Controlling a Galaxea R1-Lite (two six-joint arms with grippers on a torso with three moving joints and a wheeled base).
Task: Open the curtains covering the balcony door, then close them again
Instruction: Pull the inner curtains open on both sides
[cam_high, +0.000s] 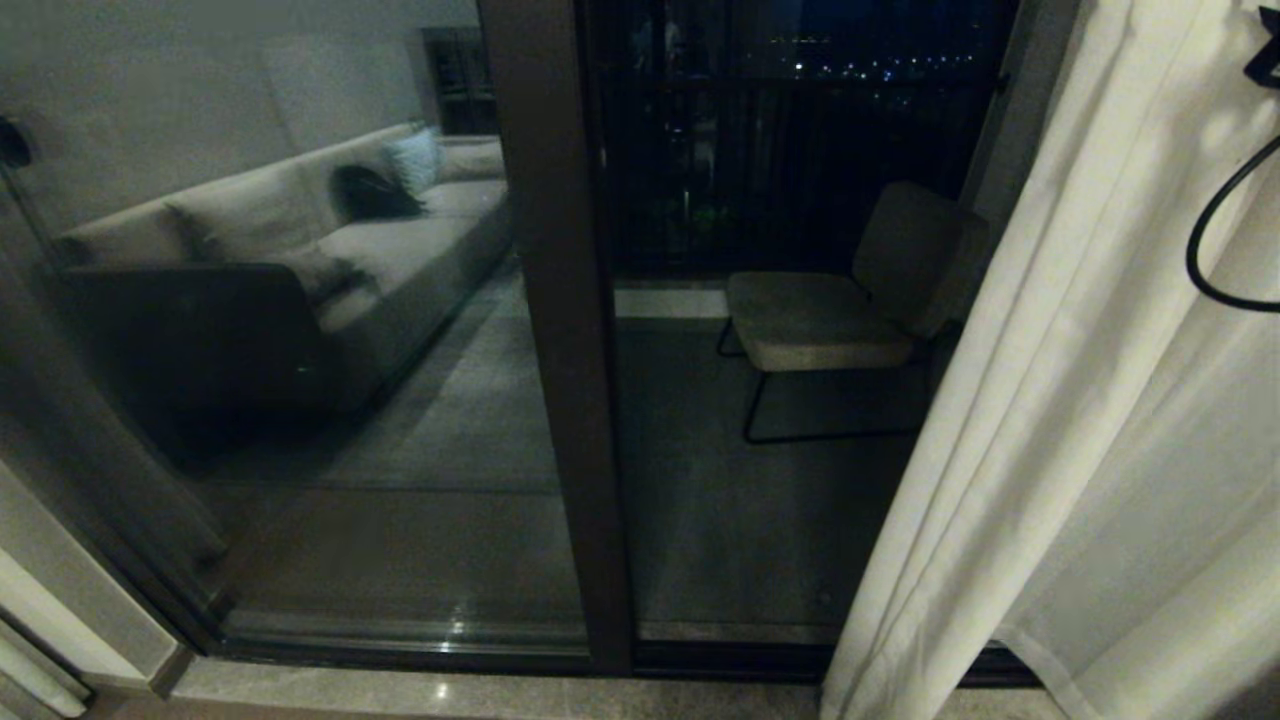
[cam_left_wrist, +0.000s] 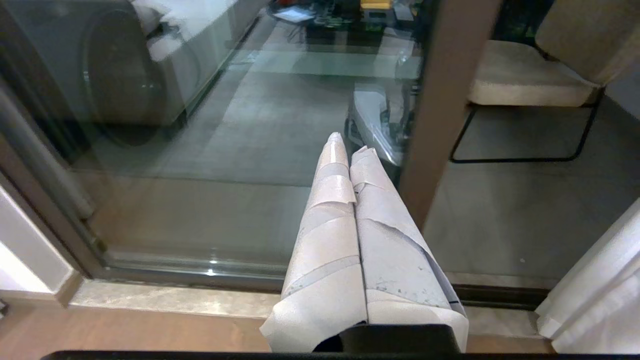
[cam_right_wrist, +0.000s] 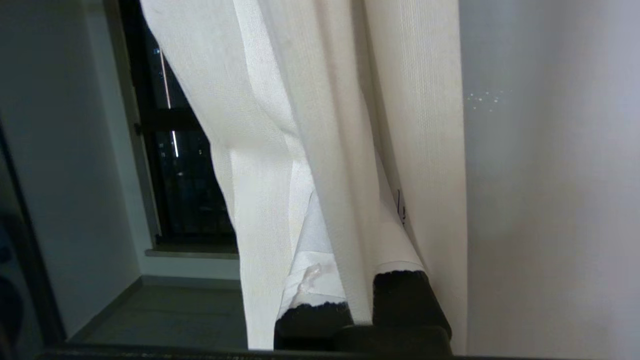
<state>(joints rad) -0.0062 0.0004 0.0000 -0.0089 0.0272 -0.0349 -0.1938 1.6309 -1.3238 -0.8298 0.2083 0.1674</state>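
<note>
Meanwhile my right gripper (cam_right_wrist: 357, 250) was pinched shut on a fold of the curtains (cam_high: 1080, 400), which hung bunched at the right edge of the balcony door (cam_high: 560, 330) (its glass stood mostly uncovered, a chair (cam_high: 850, 300) showing through it). My left gripper (cam_left_wrist: 345, 145) hung low before the glass, its taped fingers (cam_left_wrist: 332, 200) pressed together on nothing. No readable writing or labels showed anywhere, only a small dark mark on the fabric.
</note>
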